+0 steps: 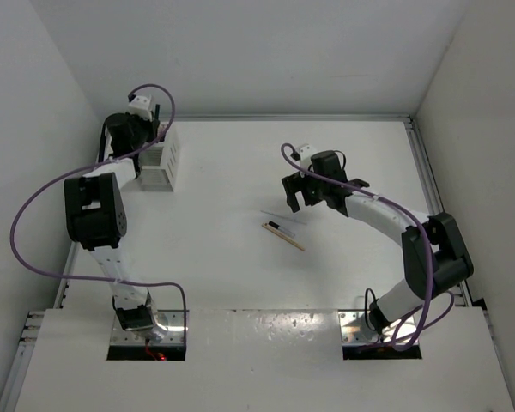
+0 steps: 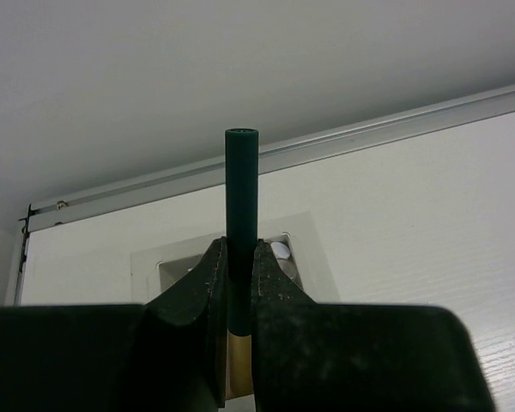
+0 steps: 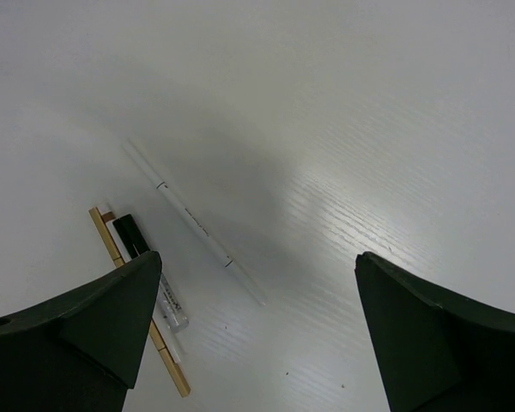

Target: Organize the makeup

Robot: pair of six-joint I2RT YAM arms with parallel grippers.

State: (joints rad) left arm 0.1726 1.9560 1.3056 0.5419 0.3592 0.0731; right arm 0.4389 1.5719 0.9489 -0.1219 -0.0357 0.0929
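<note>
Right gripper [image 1: 293,199]: jaws wide apart, empty, hovering at centre frame of the overhead view. Loose makeup on the table [image 1: 232,163], just below-left of it: white pencil [image 3: 193,219], tan stick [image 3: 137,300], black-capped clear stick [image 3: 150,275]. Long axes run upper left to lower right. Right arm nearer. Left gripper [image 2: 240,283]: clamped on dark stick [image 2: 241,197], upright over white rack [image 1: 163,159], upper left.

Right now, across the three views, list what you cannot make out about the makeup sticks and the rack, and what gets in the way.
Left wrist view: the left gripper hides the bottom tip of the dark stick and most of the white rack.
Right wrist view: a finger of the right gripper cuts across the tan stick and the black-capped stick.
Top view: the white pencil is only a faint line on the table.
</note>
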